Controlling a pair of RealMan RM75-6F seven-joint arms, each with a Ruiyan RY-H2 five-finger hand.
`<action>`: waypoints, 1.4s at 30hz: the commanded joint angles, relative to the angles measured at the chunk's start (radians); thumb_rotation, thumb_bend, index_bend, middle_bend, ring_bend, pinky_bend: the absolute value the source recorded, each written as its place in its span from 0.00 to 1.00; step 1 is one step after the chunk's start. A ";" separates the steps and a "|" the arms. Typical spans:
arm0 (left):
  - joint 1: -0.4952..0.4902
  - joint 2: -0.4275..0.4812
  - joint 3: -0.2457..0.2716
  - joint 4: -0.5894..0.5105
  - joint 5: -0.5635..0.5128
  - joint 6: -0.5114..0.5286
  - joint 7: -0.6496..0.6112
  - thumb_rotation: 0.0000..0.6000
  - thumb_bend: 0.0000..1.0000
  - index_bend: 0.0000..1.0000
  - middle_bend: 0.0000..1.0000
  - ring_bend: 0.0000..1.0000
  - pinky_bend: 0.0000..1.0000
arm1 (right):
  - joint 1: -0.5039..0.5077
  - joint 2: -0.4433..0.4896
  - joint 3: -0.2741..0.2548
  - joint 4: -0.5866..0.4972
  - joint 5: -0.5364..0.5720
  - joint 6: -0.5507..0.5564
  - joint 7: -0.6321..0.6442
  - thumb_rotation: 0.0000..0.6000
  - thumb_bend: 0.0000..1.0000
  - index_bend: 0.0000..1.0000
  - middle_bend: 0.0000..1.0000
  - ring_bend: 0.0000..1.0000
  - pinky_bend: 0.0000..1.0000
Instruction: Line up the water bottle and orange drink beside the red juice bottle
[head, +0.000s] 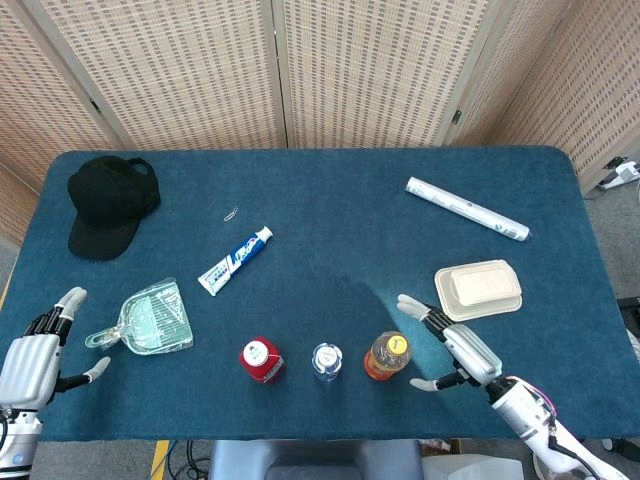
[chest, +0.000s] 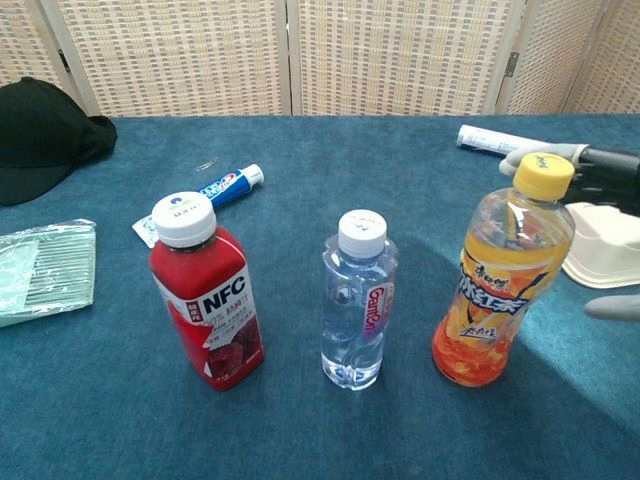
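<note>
Three bottles stand in a row near the table's front edge. The red juice bottle (head: 261, 360) (chest: 207, 301) is on the left, the clear water bottle (head: 326, 361) (chest: 358, 301) in the middle, and the orange drink (head: 387, 356) (chest: 502, 273) with a yellow cap on the right. My right hand (head: 459, 352) (chest: 606, 238) is open just right of the orange drink, fingers spread and apart from it. My left hand (head: 32, 362) rests open at the front left edge, holding nothing.
A clear dustpan (head: 152, 321) lies near my left hand. A toothpaste tube (head: 234, 260), a black cap (head: 110, 203), a white lidded box (head: 479, 289) just behind my right hand, and a rolled white tube (head: 466, 209) lie further back.
</note>
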 joint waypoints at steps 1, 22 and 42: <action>0.000 0.000 0.000 0.001 -0.001 -0.001 -0.001 1.00 0.15 0.13 0.08 0.17 0.18 | -0.038 0.050 0.003 -0.034 0.012 0.060 -0.027 1.00 0.08 0.00 0.05 0.00 0.06; -0.016 -0.025 -0.010 0.031 -0.009 -0.012 0.003 1.00 0.15 0.13 0.08 0.17 0.18 | -0.250 0.208 0.057 -0.241 0.274 0.222 -0.563 1.00 0.25 0.16 0.17 0.03 0.06; -0.009 -0.031 0.000 0.023 0.006 0.000 0.009 1.00 0.15 0.13 0.08 0.17 0.18 | -0.310 0.171 0.078 -0.162 0.107 0.302 -0.463 1.00 0.21 0.16 0.20 0.04 0.06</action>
